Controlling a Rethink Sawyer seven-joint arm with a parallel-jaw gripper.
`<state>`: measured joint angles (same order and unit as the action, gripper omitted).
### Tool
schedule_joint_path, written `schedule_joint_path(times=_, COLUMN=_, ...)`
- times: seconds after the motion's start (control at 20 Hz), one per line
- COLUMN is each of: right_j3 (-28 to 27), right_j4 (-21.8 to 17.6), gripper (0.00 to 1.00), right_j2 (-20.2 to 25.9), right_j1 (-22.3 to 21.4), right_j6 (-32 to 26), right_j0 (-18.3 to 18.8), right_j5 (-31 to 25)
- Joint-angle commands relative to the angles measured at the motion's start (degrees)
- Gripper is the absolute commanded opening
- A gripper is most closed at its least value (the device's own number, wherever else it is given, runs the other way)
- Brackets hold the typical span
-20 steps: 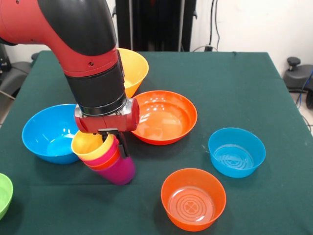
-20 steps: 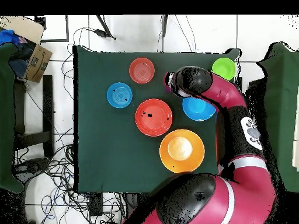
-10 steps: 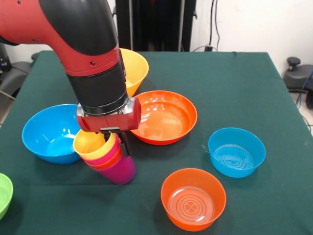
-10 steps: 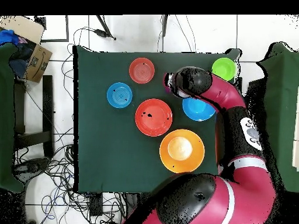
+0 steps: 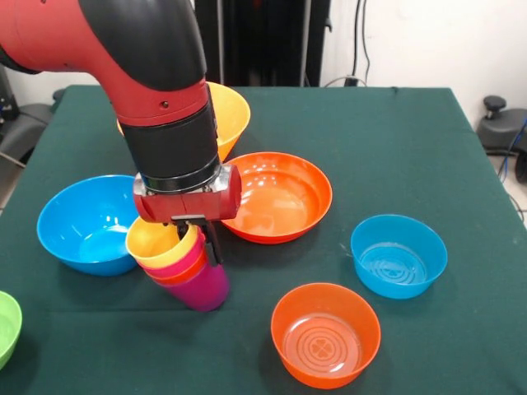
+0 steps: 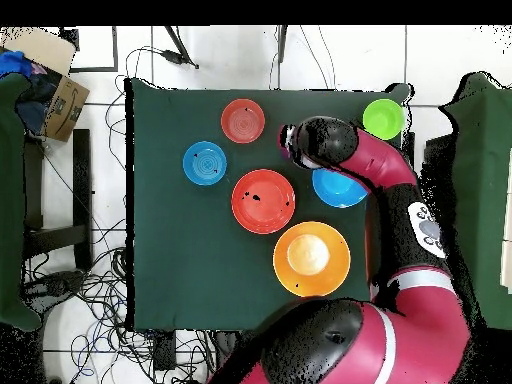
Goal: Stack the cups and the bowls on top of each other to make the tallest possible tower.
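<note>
The tower (image 5: 191, 278) is a tilted nest of cups: a purple one at the base, then orange-red and crimson rims, with the yellow cup (image 5: 155, 240) on top. It leans toward the large blue bowl (image 5: 82, 224). My gripper (image 5: 194, 240) is shut on the upper rims; one black finger (image 5: 211, 247) runs down the outside. Whether the purple base touches the cloth I cannot tell. From overhead only a purple sliver of the tower (image 6: 288, 140) shows beside the arm.
Around the tower stand the wide red-orange bowl (image 5: 280, 197), the large orange-yellow bowl (image 5: 229, 115) behind the arm, a small blue bowl (image 5: 398, 255), a small translucent orange bowl (image 5: 325, 333) and a small green bowl (image 5: 6, 327) at the left edge.
The arm and the held stack of cups have shifted slightly to the right in the front view. The bowls have not moved.
</note>
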<state>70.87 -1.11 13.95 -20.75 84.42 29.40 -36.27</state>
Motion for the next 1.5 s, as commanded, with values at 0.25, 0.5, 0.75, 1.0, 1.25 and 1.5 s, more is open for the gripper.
schedule_joint_path(times=0.25, right_j3=8.1, right_j4=-3.4, gripper=0.00, right_j2=-3.6, right_j1=3.9, right_j6=10.6, right_j0=-3.1, right_j5=9.8)
schedule_joint_path(times=0.5, right_j3=9.0, right_j4=-2.2, gripper=0.00, right_j2=-4.5, right_j1=3.6, right_j6=11.9, right_j0=-4.0, right_j5=10.4)
schedule_joint_path(times=0.75, right_j3=9.0, right_j4=-2.1, gripper=0.00, right_j2=-4.9, right_j1=3.6, right_j6=13.0, right_j0=-4.3, right_j5=10.9)
schedule_joint_path(times=1.0, right_j3=8.9, right_j4=-2.4, gripper=0.00, right_j2=-4.6, right_j1=3.6, right_j6=13.3, right_j0=-4.1, right_j5=10.7)
schedule_joint_path(times=1.25, right_j3=8.5, right_j4=-2.5, gripper=1.00, right_j2=-4.5, right_j1=3.7, right_j6=13.6, right_j0=-4.1, right_j5=10.3)
schedule_joint_path(times=1.5, right_j3=8.6, right_j4=-2.0, gripper=1.00, right_j2=-4.2, right_j1=3.6, right_j6=13.5, right_j0=-3.9, right_j5=9.7)
